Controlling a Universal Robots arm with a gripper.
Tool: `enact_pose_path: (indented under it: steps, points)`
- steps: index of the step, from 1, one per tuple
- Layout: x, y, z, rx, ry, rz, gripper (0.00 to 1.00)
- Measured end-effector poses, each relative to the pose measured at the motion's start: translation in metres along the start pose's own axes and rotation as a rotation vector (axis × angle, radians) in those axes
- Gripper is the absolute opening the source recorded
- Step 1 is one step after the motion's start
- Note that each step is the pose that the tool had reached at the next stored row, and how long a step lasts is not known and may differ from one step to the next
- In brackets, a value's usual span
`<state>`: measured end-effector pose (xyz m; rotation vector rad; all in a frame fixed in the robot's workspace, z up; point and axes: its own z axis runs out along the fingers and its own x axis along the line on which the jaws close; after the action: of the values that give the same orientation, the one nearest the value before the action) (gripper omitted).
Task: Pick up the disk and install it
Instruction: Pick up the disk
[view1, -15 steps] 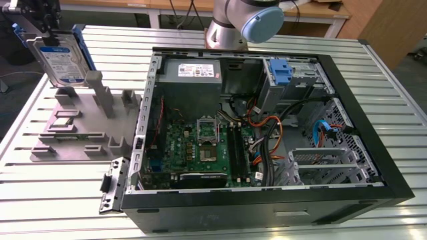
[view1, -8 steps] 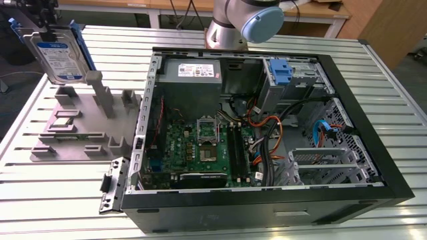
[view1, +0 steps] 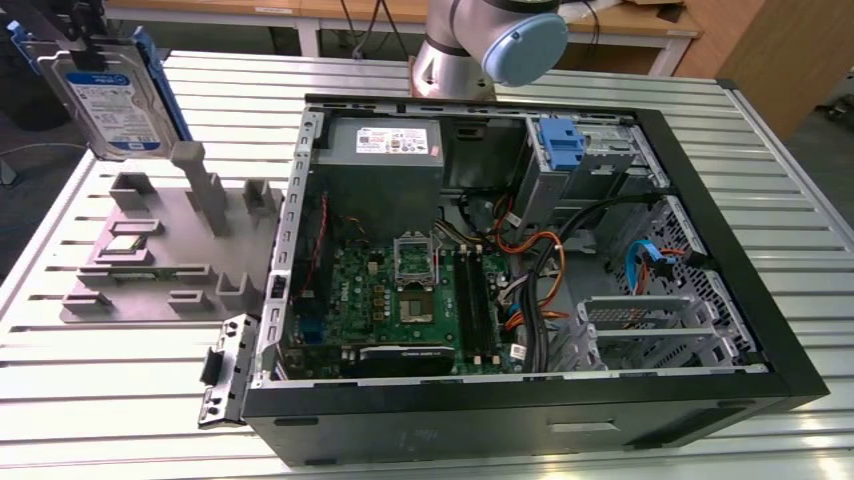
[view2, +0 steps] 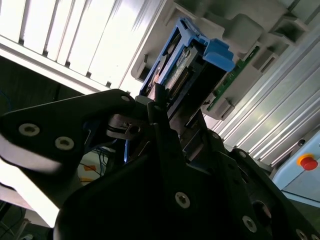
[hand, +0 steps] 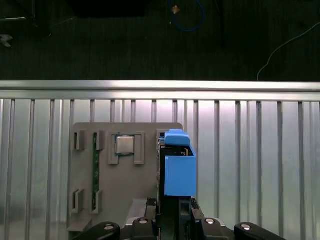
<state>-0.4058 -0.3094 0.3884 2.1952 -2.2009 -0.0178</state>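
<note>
Nearest you sits the open computer case (view1: 785, 372); beyond, at the exterior view's far left, your gripper (view1: 87, 42) is clamped on the disk (view1: 118, 108), holding it upright above the grey fixture (view1: 147, 292). Gripped by one edge, it might swing and clip the case wall.

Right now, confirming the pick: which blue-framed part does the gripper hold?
The labelled disk, up above the grey fixture; the bare blue bracket sits inside the case.
</note>
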Motion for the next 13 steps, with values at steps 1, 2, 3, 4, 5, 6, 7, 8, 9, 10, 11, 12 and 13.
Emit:
enact_pose_path:
  steps: [1, 2, 3, 4, 5, 6, 7, 8, 9, 10, 11, 12, 13]
  points:
    - [0.0000, 0.0000, -0.0008, 0.0000, 0.0000, 0.000, 0.35]
    - [0.0001, 0.0001, -0.0012, 0.0002, -0.0001, 0.000, 0.35]
    - [0.0000, 0.0001, -0.0019, 0.0000, 0.0000, 0.000, 0.35]
    - [0.0000, 0.0001, -0.0031, -0.0002, 0.0000, 0.000, 0.35]
    - [0.0001, 0.0001, -0.0049, -0.0002, 0.0001, 0.000, 0.35]
    - [0.0001, 0.0002, -0.0071, -0.0001, 0.0000, 0.000, 0.35]
    - [0.0001, 0.0003, -0.0097, -0.0001, 0.0000, 0.000, 0.35]
    - [0.0002, 0.0004, -0.0120, -0.0001, 0.0000, 0.000, 0.35]
    - [0.0002, 0.0004, -0.0143, 0.0000, 0.0000, 0.000, 0.35]
    - [0.0003, 0.0005, -0.0169, -0.0001, 0.0000, 0.000, 0.35]
    - [0.0003, 0.0006, -0.0196, -0.0001, 0.0000, 0.000, 0.35]
    - [0.0003, 0.0007, -0.0219, -0.0001, 0.0000, 0.000, 0.35]
    - [0.0004, 0.0008, -0.0241, 0.0000, 0.0000, 0.000, 0.35]
